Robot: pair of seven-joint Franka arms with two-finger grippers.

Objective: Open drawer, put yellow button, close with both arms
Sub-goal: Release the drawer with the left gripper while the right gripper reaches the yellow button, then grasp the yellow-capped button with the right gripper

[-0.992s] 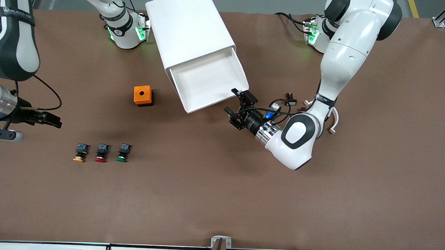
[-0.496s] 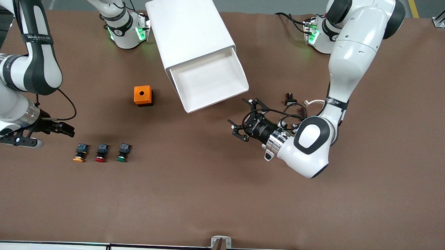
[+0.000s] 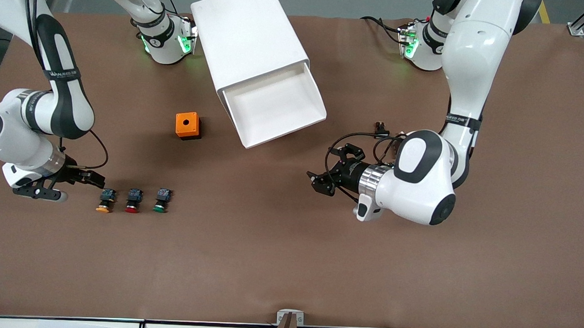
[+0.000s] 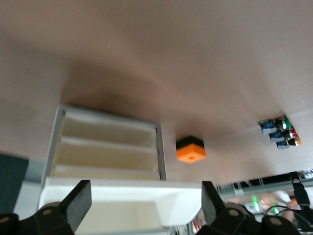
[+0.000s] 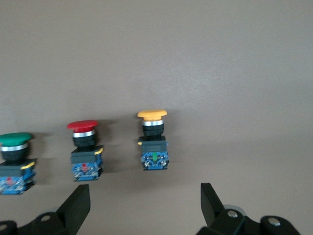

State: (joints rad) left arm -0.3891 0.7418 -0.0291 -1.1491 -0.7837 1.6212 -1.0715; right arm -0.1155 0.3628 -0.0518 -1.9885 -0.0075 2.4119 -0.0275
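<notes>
The drawer stands open; the yellow button lies nearest the right arm's end of its row; the right gripper, spread, should straddle its body squarely; the left gripper, spread, waits over bare table.

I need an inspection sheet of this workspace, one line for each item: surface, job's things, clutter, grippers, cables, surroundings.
Surface: brown table, bare over most of its area.
Job's things: drawer pulled open, nothing seen inside; yellow button on the table, at the right arm's end of a row of three.
Clutter: red button, green button, orange box with a hole on top.
Grippers: right gripper open, beside the yellow button; left gripper open, holding nothing, over bare table near the drawer.
Cables: black cable loops at the left wrist.
Surroundings: white cabinet; arm bases with green lights.
</notes>
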